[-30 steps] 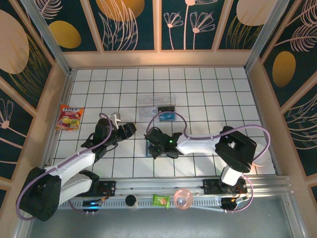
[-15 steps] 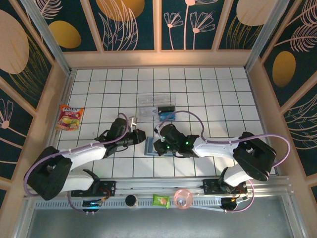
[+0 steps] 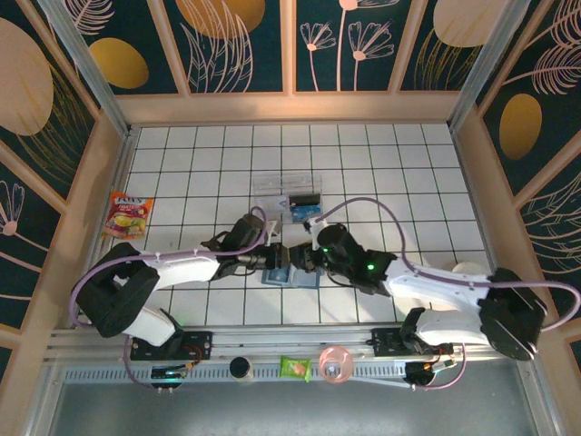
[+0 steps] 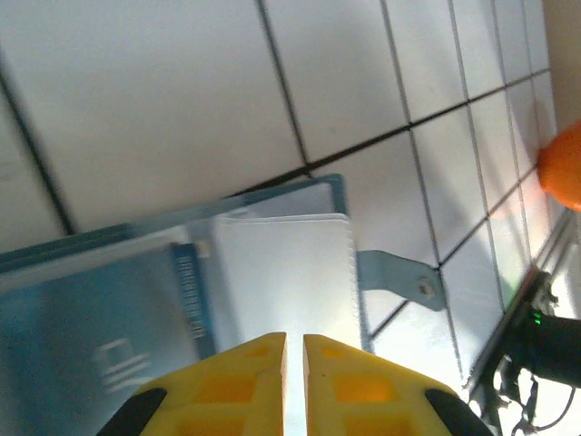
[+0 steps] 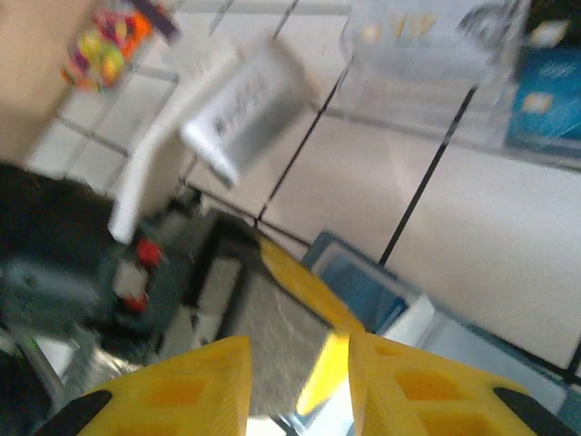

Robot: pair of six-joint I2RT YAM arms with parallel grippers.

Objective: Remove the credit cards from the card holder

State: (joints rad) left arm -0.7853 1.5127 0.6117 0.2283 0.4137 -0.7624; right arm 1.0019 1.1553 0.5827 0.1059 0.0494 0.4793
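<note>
A snack packet (image 3: pixel 127 215) is lying far out on the left of the tabletop (image 3: pixel 399 173). My left end effector (image 4: pixel 294 350) is reaching over the open card holder (image 4: pixel 281 263), its fingers all but together with a bare slit showing; I cannot tell whether it is pinching anything. The card holder is lying flat between my two arms. My right end effector (image 5: pixel 298 350) is standing partly open, holding nothing. A bright blue credit card (image 3: pixel 305 213) is lying inside the clear tray (image 3: pixel 272 189).

White gridded tabletop (image 3: pixel 381 163) sits within dark floral walls (image 3: pixel 259 54).
</note>
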